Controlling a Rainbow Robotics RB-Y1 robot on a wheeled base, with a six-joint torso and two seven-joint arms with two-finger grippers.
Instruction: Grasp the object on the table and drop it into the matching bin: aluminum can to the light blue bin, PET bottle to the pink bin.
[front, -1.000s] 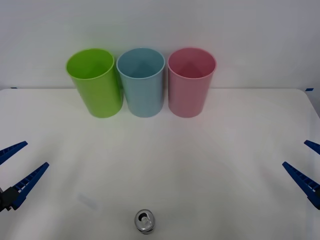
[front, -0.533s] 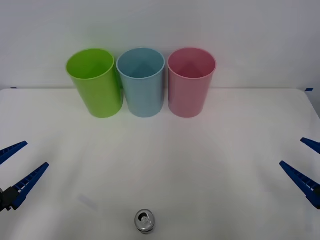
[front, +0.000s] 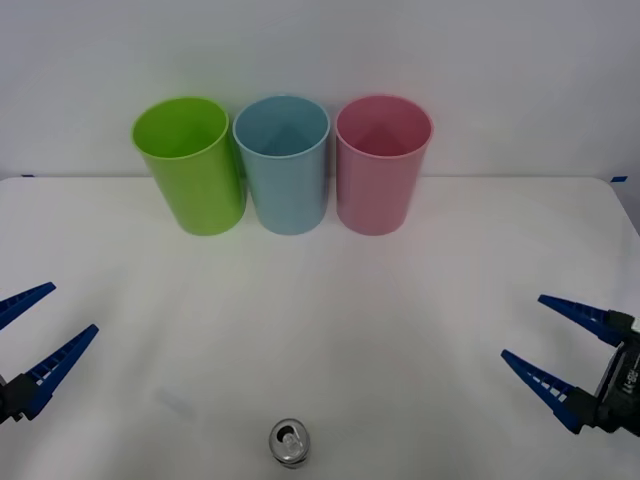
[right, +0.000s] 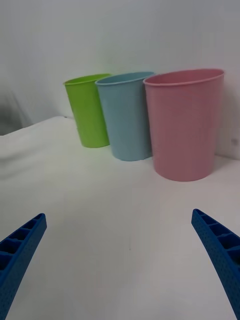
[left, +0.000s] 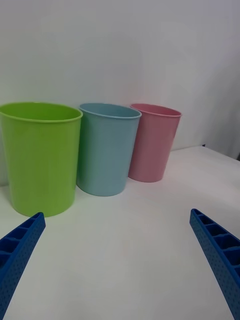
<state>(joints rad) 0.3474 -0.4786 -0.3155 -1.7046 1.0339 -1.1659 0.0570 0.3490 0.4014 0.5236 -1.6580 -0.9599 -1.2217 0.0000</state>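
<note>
Front view: the aluminum can (front: 290, 443) stands upright on the table (front: 420, 290) at the near edge, between the two grippers and well apart from both. The right gripper (front: 548, 352), fingers spread and empty, sits off to the can's right; the left gripper (front: 38, 331), also spread and empty, waits on the other side. This looks like the approach step; next, one arm must swing inward and straddle the can.

Right wrist view: the pink bin (right: 185, 125) is nearest ahead of the fingers, the light blue bin (right: 125, 115) beside it, then a lime green cup (right: 89, 110).

Left wrist view: the same row of cups ahead; the can probably lies beneath the camera's sight.
</note>
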